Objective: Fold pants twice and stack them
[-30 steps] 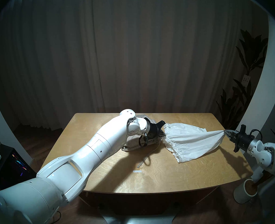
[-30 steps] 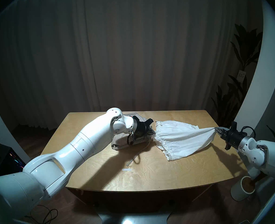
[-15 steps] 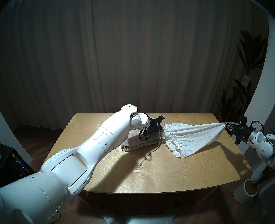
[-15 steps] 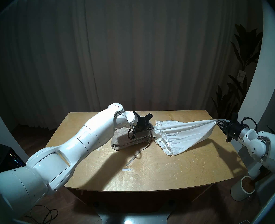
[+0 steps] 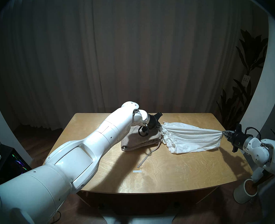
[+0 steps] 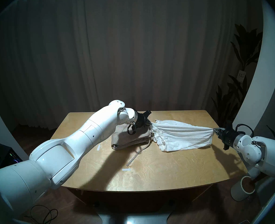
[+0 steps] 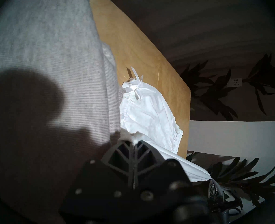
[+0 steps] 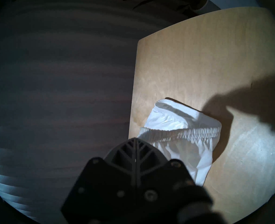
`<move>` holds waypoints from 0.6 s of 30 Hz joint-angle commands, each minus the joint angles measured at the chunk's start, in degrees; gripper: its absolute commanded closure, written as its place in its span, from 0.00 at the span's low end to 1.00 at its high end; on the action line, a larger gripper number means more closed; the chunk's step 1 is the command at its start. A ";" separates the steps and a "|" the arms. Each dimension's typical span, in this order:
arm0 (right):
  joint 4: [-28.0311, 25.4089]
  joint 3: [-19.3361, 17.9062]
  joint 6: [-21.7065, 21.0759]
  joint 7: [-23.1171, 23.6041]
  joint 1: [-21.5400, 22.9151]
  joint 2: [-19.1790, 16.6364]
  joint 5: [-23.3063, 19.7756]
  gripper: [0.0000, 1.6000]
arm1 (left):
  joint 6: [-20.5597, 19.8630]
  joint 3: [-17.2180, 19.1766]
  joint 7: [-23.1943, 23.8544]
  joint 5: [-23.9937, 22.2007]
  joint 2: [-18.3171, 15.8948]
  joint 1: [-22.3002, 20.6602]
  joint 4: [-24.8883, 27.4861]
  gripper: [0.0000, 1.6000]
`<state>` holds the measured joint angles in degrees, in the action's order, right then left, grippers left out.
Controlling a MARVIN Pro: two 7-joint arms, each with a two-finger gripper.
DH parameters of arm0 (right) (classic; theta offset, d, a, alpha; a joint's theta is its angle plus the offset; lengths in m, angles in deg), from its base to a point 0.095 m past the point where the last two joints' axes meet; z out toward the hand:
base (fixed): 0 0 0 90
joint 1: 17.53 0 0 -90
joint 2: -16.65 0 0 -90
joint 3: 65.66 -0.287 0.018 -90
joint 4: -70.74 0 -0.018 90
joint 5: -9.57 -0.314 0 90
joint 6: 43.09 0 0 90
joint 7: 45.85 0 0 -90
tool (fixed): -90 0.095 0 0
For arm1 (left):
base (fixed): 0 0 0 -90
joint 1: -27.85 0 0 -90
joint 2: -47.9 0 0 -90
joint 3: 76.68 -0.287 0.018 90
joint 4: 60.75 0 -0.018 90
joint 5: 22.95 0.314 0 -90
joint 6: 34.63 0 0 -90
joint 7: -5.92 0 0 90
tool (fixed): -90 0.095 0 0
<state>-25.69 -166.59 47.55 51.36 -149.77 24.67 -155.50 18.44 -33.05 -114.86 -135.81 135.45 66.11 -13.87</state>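
I have the white shorts stretched between both arms, and I judge the step in hand to be spreading them out on the table beside the folded grey-beige pants, ready to fold. To do it well I would keep the 2 pinches level and the cloth lightly taut, then bring both hands down together so the sagging lower edge, which touches the table near its middle, does not drag or bunch against the drawstring trailing off the pants toward me. The left gripper is clamped shut on the ruffled end of the shorts, right at the pants' far right corner; its arm reaches long across the table, wrist angled downward over the grey pile. The right gripper is likewise closed on the opposite, gathered end, near the table's right edge, pointing inward and only slightly down. In the left wrist view a ribbon tie sticks up loose, so I would watch that it does not fold under.
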 commanded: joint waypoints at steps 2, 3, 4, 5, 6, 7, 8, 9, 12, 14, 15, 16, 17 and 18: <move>1.48 -0.76 0.96 -0.53 5.17 -1.18 0.07 1.00 | -0.20 0.37 1.77 0.57 2.48 -3.81 -0.35 1.00; 1.75 -0.53 0.99 -0.63 5.64 -1.22 0.07 1.00 | -0.16 0.34 1.92 0.75 2.69 -3.97 -0.68 1.00; 1.99 -0.21 1.01 -0.71 6.05 -1.25 0.07 1.00 | -0.12 0.32 2.07 0.90 2.86 -4.12 -1.00 1.00; 2.18 0.21 1.04 -0.74 6.45 -1.28 0.07 1.00 | -0.04 0.30 2.21 1.07 3.06 -4.29 -1.42 1.00; 2.18 0.21 1.04 -0.74 6.45 -1.28 0.07 1.00 | -0.04 0.30 2.21 1.07 3.06 -4.29 -1.42 1.00; 2.16 0.85 1.15 -0.86 7.26 -1.34 0.07 1.00 | 0.12 0.25 2.49 1.43 3.42 -4.57 -2.24 1.00; 2.05 1.27 1.27 -0.93 7.61 -1.37 0.07 1.00 | 0.22 0.25 2.62 1.59 3.59 -4.70 -2.67 1.00; 2.02 1.77 1.37 -0.92 7.91 -1.40 0.07 1.00 | 0.33 0.25 2.74 1.76 3.77 -4.86 -3.11 1.00; 2.02 3.37 1.73 -0.79 8.69 -1.48 0.07 1.00 | 0.75 0.35 3.01 2.21 4.31 -5.45 -4.56 1.00; 2.08 4.15 1.86 -0.82 9.15 -1.52 0.07 1.00 | 0.98 0.48 3.12 2.41 4.53 -5.87 -5.21 1.00; 2.12 4.46 1.97 -0.87 9.39 -1.54 0.07 1.00 | 1.05 0.55 3.15 2.47 4.63 -6.07 -5.49 1.00; 2.25 4.89 2.01 -0.94 9.84 -1.55 0.07 1.00 | 1.26 0.59 3.24 2.66 4.80 -6.34 -5.86 1.00; 2.33 5.15 2.01 -1.02 10.14 -1.56 0.07 1.00 | 1.33 0.65 3.28 2.72 4.91 -6.53 -6.11 1.00; 2.48 5.44 2.07 -1.12 10.53 -1.57 0.07 1.00 | 1.50 0.72 3.37 2.82 5.04 -6.76 -6.44 1.00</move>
<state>-23.31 -161.89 49.11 50.21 -142.79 23.83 -155.50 19.20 -33.05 -112.55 -133.35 138.87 63.12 -19.52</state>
